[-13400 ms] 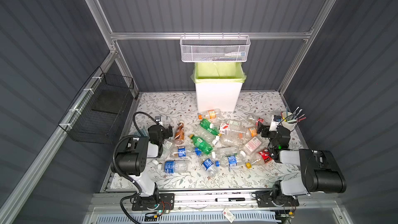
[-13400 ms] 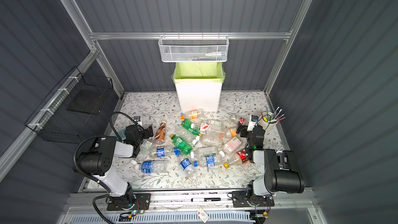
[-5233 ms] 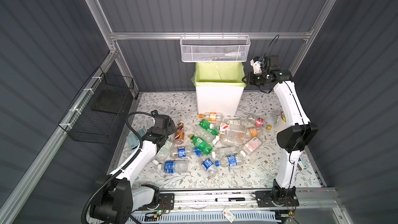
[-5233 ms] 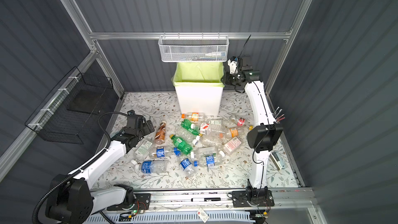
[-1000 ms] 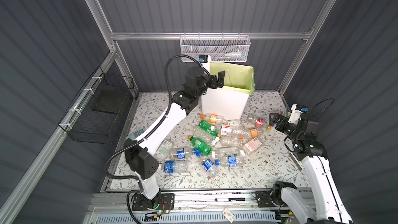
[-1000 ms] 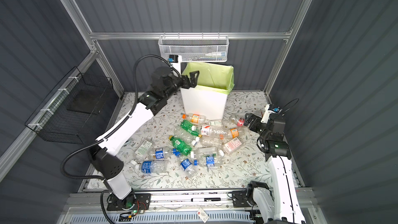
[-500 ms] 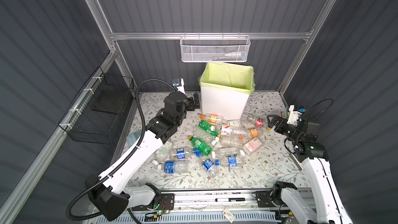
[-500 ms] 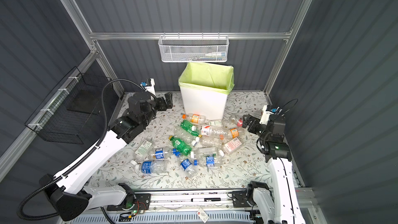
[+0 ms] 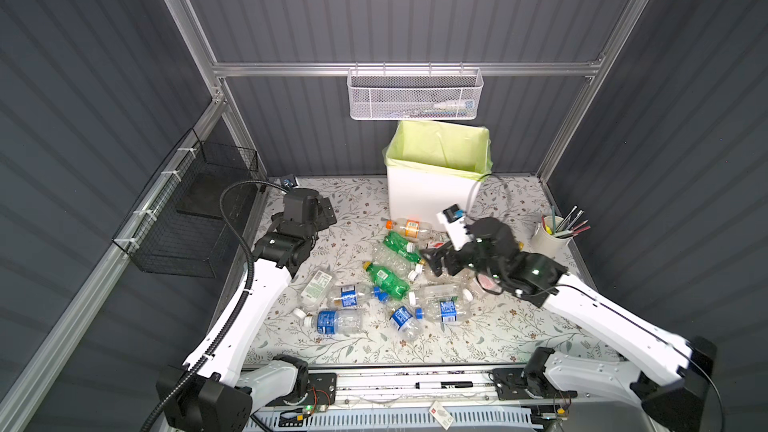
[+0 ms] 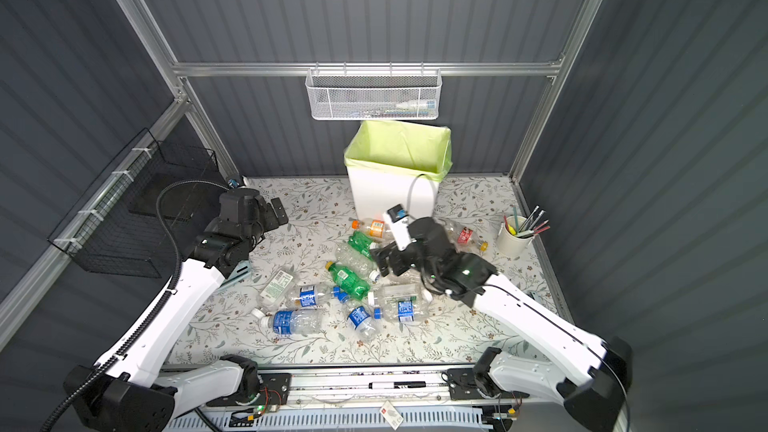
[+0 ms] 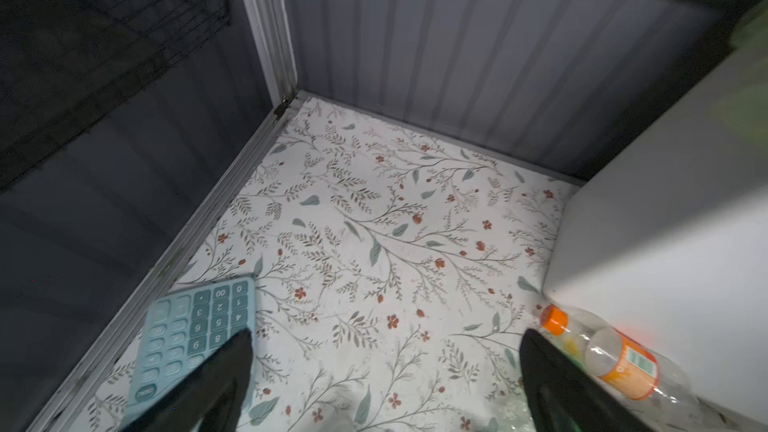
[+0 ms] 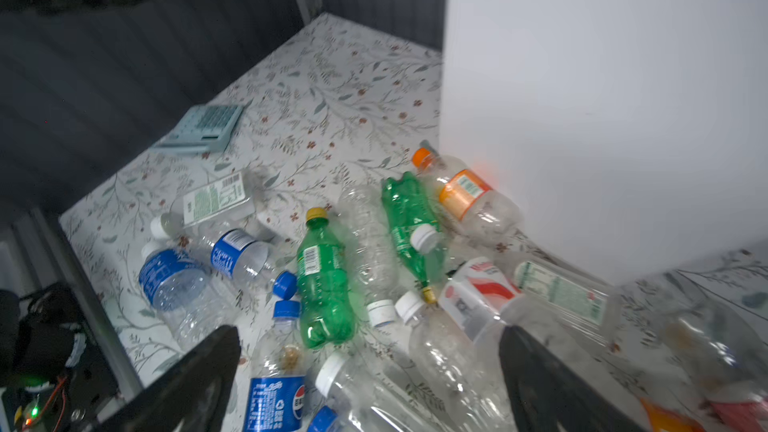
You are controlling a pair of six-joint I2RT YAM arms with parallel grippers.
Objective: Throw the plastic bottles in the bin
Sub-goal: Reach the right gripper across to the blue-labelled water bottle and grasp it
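Blue calculator (image 11: 195,322) keys: 00, 0, 1.

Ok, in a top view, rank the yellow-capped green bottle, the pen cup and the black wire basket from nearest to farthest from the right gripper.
From the right gripper, in a top view:
1. The yellow-capped green bottle, just to its left and lying flat.
2. The pen cup, off to its right at the far right side.
3. The black wire basket, hung far across on the left side.

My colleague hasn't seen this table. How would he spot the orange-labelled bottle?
Find the tall white bin at the table's back. The bottle lies on its side at its front wall. Unlike the neighbouring green bottle, it is clear, with orange cap and label.
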